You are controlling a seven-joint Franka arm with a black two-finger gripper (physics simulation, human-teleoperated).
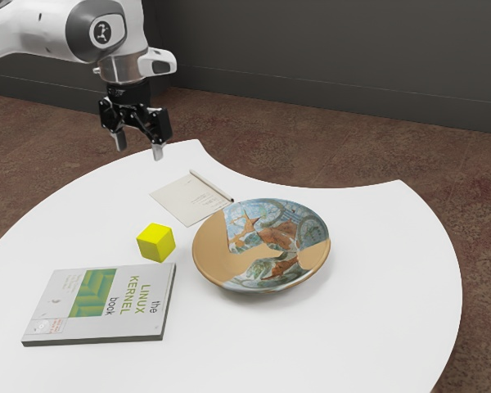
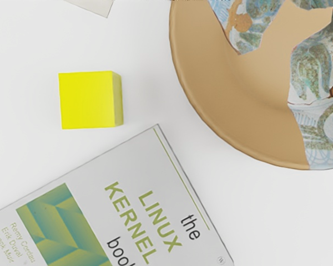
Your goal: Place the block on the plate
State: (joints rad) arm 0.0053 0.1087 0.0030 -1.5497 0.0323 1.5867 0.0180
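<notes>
Above the white table, we hold our black gripper with its two fingers spread wide and nothing between them. The exterior view gives us the full round of the patterned plate and the whole sheet of paper, a slim pen along its edge; in the wrist view, both run out of frame. That closer look, though, lets us see small names on the cover of the Linux book, beside its green picture. Our task's yellow block sits on the table, well below the gripper and apart from it, toward the exterior view's right of the fingers. It rests near the book's corner and beside the plate, touching neither.
</notes>
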